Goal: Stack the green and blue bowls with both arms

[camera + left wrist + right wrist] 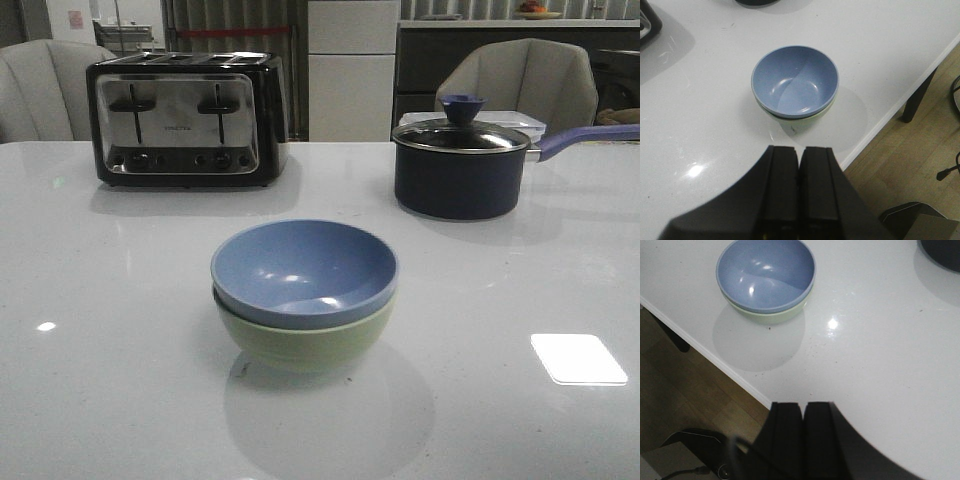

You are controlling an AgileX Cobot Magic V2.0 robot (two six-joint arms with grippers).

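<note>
The dusty blue bowl (304, 268) sits nested inside the pale green bowl (300, 345) on the white table, near the front middle. The stack also shows in the left wrist view, blue bowl (795, 80) over green bowl (812, 118), and in the right wrist view, blue bowl (765, 272) over green bowl (775, 316). My left gripper (799, 150) is shut and empty, held back above the table's front edge, apart from the bowls. My right gripper (803, 406) is shut and empty, also back over the front edge. Neither arm shows in the front view.
A black and silver toaster (185, 118) stands at the back left. A dark navy lidded saucepan (462, 165) with a purple handle stands at the back right. The table's front edge (900, 100) drops to a wooden floor.
</note>
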